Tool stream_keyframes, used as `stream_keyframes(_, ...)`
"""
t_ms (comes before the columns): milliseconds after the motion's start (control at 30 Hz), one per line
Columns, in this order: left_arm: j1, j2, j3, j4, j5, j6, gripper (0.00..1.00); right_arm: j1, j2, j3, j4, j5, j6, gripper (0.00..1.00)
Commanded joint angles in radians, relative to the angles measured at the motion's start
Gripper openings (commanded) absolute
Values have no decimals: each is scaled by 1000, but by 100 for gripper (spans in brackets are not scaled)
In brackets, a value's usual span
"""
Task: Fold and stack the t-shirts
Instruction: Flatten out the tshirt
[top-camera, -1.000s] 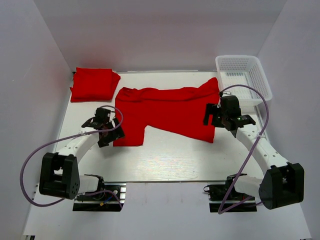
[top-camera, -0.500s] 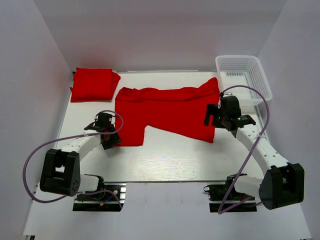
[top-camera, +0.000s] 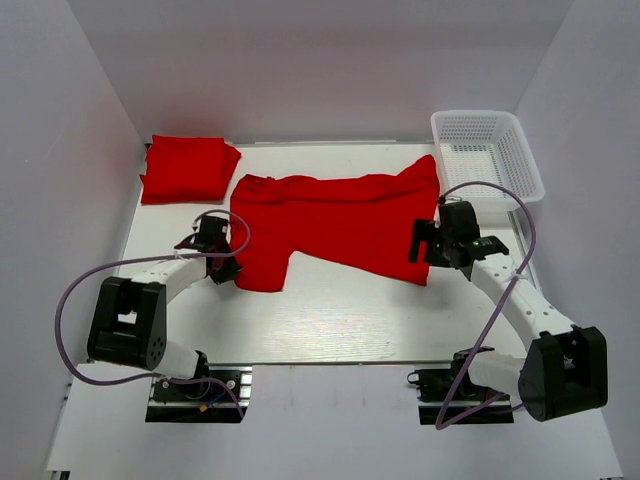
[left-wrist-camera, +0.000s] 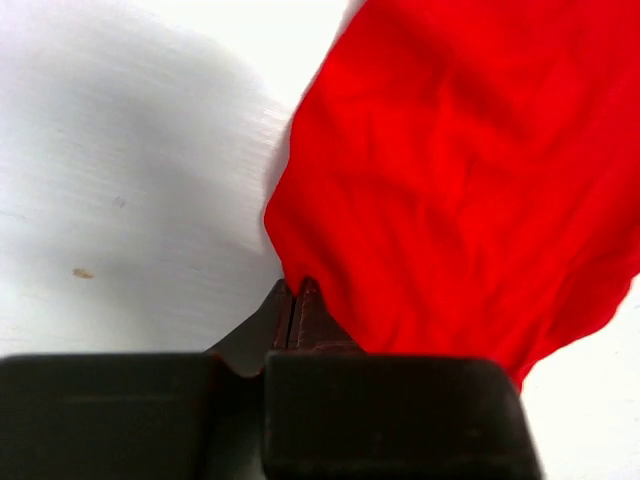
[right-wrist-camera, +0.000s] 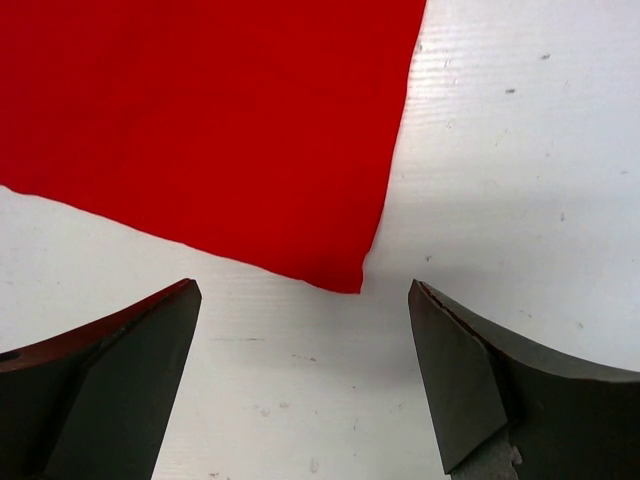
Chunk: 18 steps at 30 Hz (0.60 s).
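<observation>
A red t-shirt (top-camera: 340, 220) lies spread flat across the middle of the table, and a second, folded t-shirt (top-camera: 188, 168) rests at the far left corner. My left gripper (top-camera: 228, 268) sits at the spread shirt's near left corner. In the left wrist view that gripper (left-wrist-camera: 293, 292) is shut on the cloth edge of the t-shirt (left-wrist-camera: 460, 180). My right gripper (top-camera: 420, 245) hovers at the shirt's near right corner. In the right wrist view it (right-wrist-camera: 302, 287) stands wide open, its fingers on either side of the corner of the t-shirt (right-wrist-camera: 200, 120), with bare table beneath.
A white mesh basket (top-camera: 490, 150) stands at the far right corner, just behind my right arm. White walls close in the table on the left, right and back. Purple cables loop beside both arms.
My left gripper slid to the spread shirt's near left corner and closed from wide open onto the cloth. The right gripper dropped slightly toward the near right corner and stayed open.
</observation>
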Motion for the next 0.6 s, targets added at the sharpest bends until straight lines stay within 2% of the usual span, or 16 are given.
stream_keyframes(0,-5,59,-58,-29,-17,24,0,4,-29,-16,-20,-32,22,90)
stream_keyframes(367,-5,-192,-107,-17,67,55,0,50,38,-85,10,-41,105,90)
stream_keyframes(567,-5,-215,-107,-26,76,55,0,73,88,-117,70,85,280,90)
